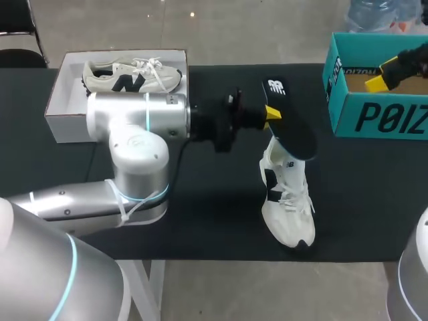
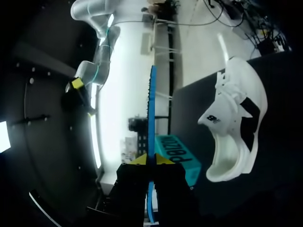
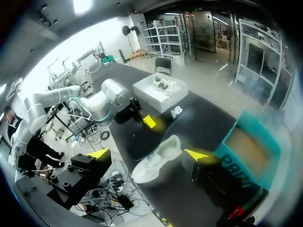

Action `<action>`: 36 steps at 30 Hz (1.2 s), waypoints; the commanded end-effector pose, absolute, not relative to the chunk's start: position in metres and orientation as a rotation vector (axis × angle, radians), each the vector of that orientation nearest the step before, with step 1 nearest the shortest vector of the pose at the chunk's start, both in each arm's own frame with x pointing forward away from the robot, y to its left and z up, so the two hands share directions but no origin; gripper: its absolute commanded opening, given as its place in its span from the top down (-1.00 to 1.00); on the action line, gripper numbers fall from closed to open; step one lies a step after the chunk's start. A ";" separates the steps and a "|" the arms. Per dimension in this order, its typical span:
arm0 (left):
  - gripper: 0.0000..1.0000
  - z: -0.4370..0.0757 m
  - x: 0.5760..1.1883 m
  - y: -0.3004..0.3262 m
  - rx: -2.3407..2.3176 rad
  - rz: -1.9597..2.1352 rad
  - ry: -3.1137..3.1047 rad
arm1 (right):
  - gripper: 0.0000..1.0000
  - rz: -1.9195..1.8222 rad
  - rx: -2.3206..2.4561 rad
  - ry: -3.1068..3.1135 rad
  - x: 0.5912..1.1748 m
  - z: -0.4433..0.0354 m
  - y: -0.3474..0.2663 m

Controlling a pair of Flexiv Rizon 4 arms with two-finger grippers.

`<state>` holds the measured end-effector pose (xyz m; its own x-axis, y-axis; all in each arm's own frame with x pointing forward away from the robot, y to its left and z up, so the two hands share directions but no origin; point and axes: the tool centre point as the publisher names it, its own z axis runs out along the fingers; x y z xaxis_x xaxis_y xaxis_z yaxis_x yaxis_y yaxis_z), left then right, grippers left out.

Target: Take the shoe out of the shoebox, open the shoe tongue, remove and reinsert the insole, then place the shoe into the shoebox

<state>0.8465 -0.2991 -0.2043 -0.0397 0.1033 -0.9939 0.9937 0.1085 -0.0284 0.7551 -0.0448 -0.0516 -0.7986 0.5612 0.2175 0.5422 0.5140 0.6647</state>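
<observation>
Where the black table (image 1: 200,214) is nearest the robot, the white shoe (image 1: 287,204) lies on it, toe end closest. Its heel opening is partly hidden beneath the dark insole (image 1: 289,127). The left gripper (image 1: 271,115) is clamped on that insole's edge and holds it in the air. Farther back, a second shoe (image 1: 130,75) lies in the white shoebox (image 1: 67,117). The right gripper (image 1: 382,75), fingers spread wide on nothing, hangs over the teal box (image 1: 374,117), which the frame's edge cuts off.

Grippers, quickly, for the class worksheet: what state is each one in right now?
Left gripper: closed on the insole.
Right gripper: open, holding nothing, by the teal shoebox.
</observation>
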 end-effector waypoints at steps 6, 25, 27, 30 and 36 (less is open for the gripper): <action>1.00 -0.204 0.847 -0.302 1.202 -1.038 1.364 | -1.00 1.200 1.015 2.700 0.751 -0.057 -0.043; 1.00 -0.217 0.851 -0.284 1.213 -0.855 1.320 | -1.00 1.200 1.015 2.700 0.751 -0.057 -0.043; 1.00 -0.217 0.851 -0.284 1.213 -0.855 1.320 | -1.00 1.200 1.015 2.700 0.751 -0.057 -0.043; 1.00 -0.217 0.851 -0.284 1.213 -0.855 1.320 | -1.00 1.200 1.015 2.700 0.751 -0.057 -0.043; 1.00 -0.217 0.851 -0.284 1.213 -0.855 1.320 | -1.00 1.200 1.015 2.700 0.751 -0.057 -0.043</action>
<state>0.8509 -0.2832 -0.2171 0.1188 0.1723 -0.9779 0.9637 0.2173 0.1553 0.7482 -0.0437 -0.0571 -0.7894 0.5680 0.2328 0.5523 0.4917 0.6732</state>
